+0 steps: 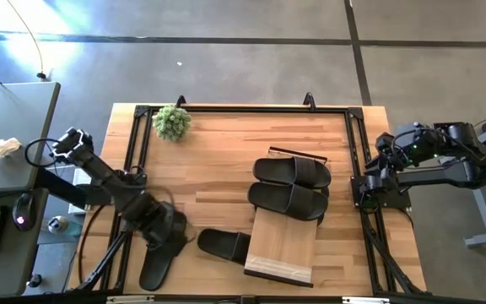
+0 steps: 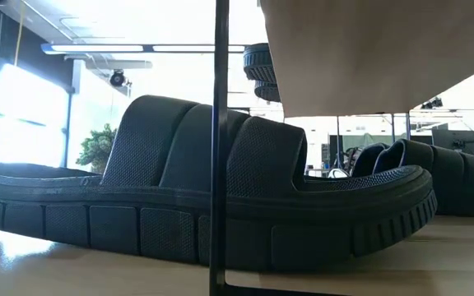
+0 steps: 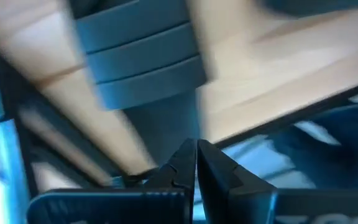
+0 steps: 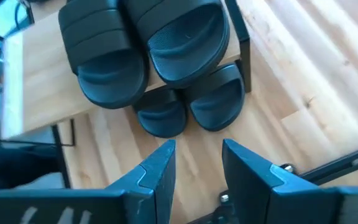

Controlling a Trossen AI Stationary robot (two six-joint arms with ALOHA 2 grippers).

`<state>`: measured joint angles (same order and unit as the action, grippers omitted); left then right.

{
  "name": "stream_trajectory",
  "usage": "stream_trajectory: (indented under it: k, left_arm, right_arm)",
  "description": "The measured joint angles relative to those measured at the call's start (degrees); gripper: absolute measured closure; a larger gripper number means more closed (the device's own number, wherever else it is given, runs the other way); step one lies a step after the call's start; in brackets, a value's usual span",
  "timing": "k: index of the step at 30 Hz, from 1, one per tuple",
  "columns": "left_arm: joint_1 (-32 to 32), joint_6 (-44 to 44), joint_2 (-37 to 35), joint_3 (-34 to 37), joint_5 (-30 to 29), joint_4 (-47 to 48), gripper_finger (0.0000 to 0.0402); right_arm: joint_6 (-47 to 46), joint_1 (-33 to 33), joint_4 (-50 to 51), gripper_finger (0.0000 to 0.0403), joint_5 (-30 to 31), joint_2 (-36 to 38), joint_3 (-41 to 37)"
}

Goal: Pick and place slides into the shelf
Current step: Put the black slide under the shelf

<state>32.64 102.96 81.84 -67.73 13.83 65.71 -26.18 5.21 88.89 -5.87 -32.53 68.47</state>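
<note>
Matte black ribbed slides (image 1: 290,186) paired on light-wood shelf (image 1: 281,249), left gripper (image 1: 160,253) jaws together, right gripper (image 4: 197,163) jaws apart

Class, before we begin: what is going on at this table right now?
A two-armed robot is putting matte black rubber slides onto a low light-wood shelf. Two slides lie on its plank top, and the right wrist view shows two more under it. The left gripper, shut, is at the table's near left corner over another slide; whether it grips it is unclear. One more slide lies beside the shelf. The right gripper waits open at the right edge.
</note>
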Motion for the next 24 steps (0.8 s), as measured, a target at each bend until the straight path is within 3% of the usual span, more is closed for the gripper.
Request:
stream_trajectory:
  k: [3,8,11,16,24]
  left_arm:
    - [5.78,-0.20,0.74,0.00,-3.04,0.63,0.0396]
    - [14.22,-1.56,1.55,0.00,-16.90,-4.60,0.0396]
    - [16.87,2.44,2.93,0.00,-21.48,-2.90,0.0400]
    - [18.98,4.50,6.57,0.01,-20.92,-0.56,0.0400]
    - [19.61,-3.72,12.85,0.03,-20.04,1.22,0.0398]
  right_arm:
    - [3.70,0.00,-0.01,0.0284,2.54,0.00,0.00]
    - [8.29,0.00,-0.09,0.0284,4.82,-0.01,0.00]
    - [10.13,0.00,-0.73,0.0284,6.17,-0.02,0.00]
    - [11.26,-0.02,-2.11,0.0284,7.30,0.00,0.00]
    - [11.27,-0.01,-3.46,0.0284,10.17,0.00,0.00]
